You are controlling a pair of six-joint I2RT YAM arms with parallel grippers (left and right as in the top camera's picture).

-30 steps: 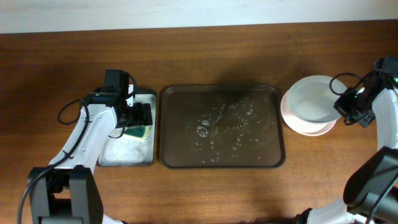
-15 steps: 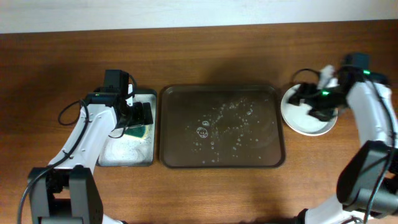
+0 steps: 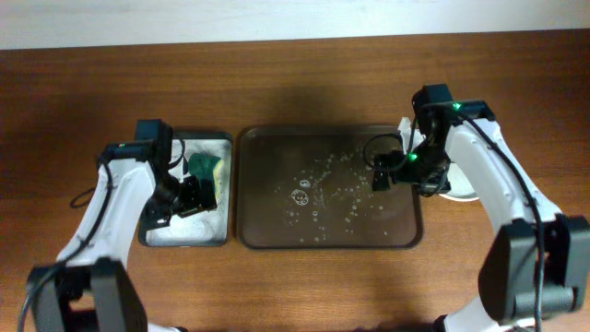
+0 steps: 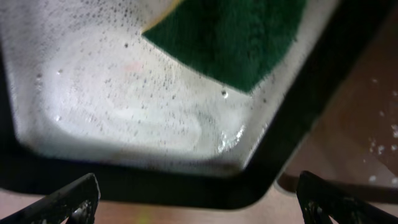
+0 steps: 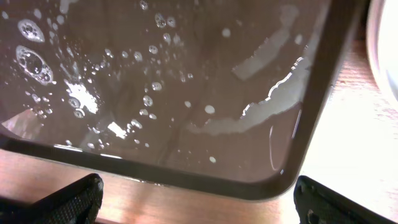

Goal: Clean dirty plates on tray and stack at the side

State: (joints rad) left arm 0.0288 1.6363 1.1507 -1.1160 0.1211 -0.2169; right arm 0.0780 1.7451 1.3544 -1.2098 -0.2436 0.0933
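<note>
Right hand (image 3: 381, 175) now above foamy tray (image 3: 277, 184), plates (image 3: 461, 194) behind arm

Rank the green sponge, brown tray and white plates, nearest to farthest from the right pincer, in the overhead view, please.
1. Brown tray, under the right pincer.
2. White plates, beyond the tray's right edge.
3. Green sponge, far across, in the black tray.

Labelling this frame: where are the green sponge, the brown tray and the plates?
green sponge (image 3: 202, 168), overhead view, middle of its top
brown tray (image 3: 277, 221), overhead view, bare floor at left
plates (image 5: 388, 38), right wrist view, white rim at right edge
</note>
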